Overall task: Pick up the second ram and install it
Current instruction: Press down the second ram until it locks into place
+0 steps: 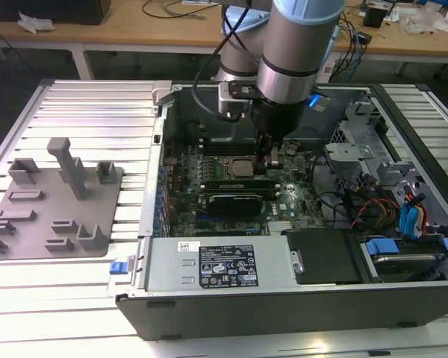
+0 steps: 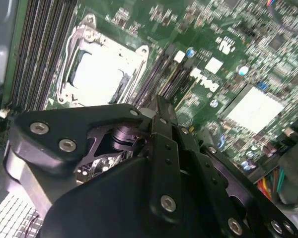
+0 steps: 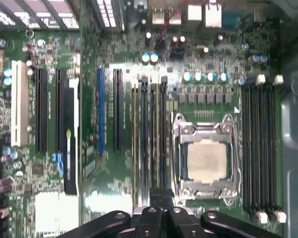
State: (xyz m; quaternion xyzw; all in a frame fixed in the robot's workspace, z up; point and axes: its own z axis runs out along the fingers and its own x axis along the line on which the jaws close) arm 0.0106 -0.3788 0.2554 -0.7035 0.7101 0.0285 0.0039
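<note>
While the arm is reaching down into the open computer case (image 1: 403,302), the end effector (image 3: 161,198) is hovering low over the motherboard (image 3: 49,54), right at the bank of long black memory slots (image 3: 149,134) lying just beside the processor socket (image 3: 203,158). Both wrist views are showing the black fingers (image 2: 161,124) drawn together into a narrow clench, tips pointing at those slots. The exterior view is putting the end effector (image 1: 271,160) just to the exterior view's right of the socket (image 1: 241,168).

And the second ram? It is not showing itself clearly. On the desk (image 1: 97,104), the grey holder plate (image 1: 60,201) is sitting well apart from the case with no stick visible in its blocks. So the judgement here is that no stick is riding in the clench, and the fingers are closed on nothing.

That is leaving the step open: neither pick-up nor seating is shown. Seating a stick is calling for its long edge running parallel to one slot, centred between the end clips, and a straight, even press downward, since any tilt is risking a jam.
</note>
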